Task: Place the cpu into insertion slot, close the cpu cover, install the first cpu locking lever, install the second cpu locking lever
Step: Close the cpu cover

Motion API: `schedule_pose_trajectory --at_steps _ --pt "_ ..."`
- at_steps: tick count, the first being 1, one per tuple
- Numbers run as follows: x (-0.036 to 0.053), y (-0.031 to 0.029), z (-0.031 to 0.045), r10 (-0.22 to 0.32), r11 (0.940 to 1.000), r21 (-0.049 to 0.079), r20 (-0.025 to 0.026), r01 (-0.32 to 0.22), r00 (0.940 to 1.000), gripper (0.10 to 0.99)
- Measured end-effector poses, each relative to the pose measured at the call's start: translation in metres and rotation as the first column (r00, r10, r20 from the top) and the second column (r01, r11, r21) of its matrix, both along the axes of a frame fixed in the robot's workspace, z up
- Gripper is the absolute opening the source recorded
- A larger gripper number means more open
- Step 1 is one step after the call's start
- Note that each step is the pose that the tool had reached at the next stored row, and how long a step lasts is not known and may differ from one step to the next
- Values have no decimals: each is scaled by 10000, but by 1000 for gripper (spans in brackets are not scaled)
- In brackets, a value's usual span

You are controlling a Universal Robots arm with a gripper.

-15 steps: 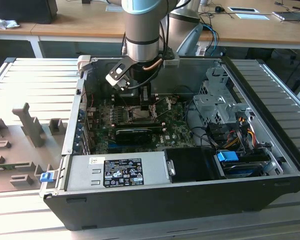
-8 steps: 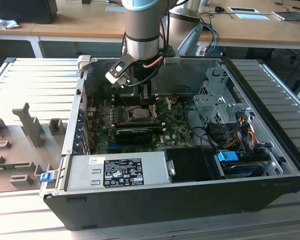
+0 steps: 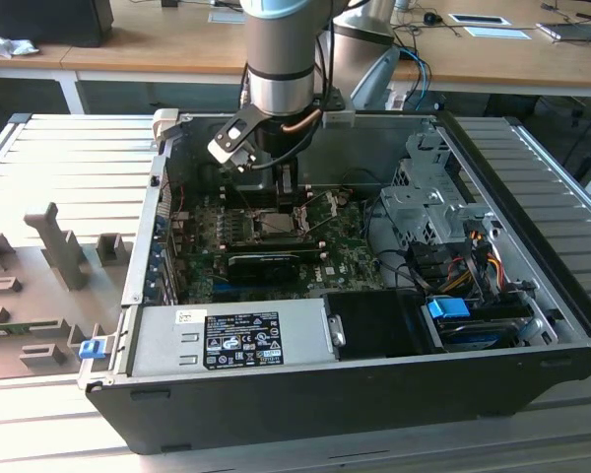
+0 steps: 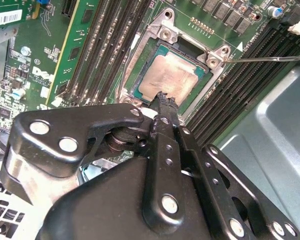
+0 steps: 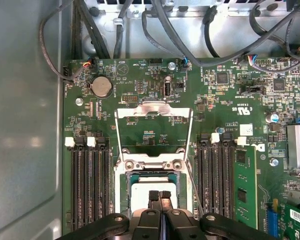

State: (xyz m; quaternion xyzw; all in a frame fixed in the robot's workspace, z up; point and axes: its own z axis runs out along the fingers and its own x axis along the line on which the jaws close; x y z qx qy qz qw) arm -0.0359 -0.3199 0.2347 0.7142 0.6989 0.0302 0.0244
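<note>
The cpu [image 4: 170, 75] [image 5: 146, 185], silvery-topped, lies flat in the insertion slot [image 4: 163, 33] [image 5: 124, 176] on the green motherboard. My gripper [image 4: 166, 100] [image 5: 160, 195] hangs just over the cpu's near edge, its black fingers shut against each other with nothing between them. The cpu cover [image 5: 153, 106] is swung open and lies back beyond the slot, with the board showing through its window. A thin wire lever [image 4: 270, 58] sticks out sideways from the slot's corner. In the exterior view the arm's wrist [image 3: 276, 99] stands over the slot [image 3: 276, 225] inside the open computer case.
Long black memory slots [image 5: 87, 185] [image 5: 215, 180] flank the socket on both sides. A long black card [image 3: 266, 262] lies in front of it. The power supply [image 3: 227, 337], the drive cage [image 3: 428, 202] and bundled cables [image 3: 453, 261] crowd the case. The case walls [image 5: 25, 120] stand close by.
</note>
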Motion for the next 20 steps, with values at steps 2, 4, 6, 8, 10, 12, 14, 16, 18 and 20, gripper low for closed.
schedule_pose_trajectory --at_steps 2,4,6,8,10,12,14,16,18,20 --pt "0 0 3 0 10000 0 1 0 10000 106" --pt "0 0 7 0 10000 0 1 0 10000 106" --pt "0 0 11 0 10000 0 0 0 10000 106" --pt "0 0 15 0 10000 -1 0 0 10000 106" --pt "0 0 20 0 10000 -1 0 0 10000 106" --pt "0 0 30 0 10000 -1 0 0 10000 106" --pt "0 0 44 -1 10000 0 0 1 10000 106" --pt "0 0 55 -1 10000 0 0 1 10000 106" --pt "0 0 80 0 10000 1 1 0 10000 106" --pt "0 0 93 -1 10000 0 0 1 10000 106"
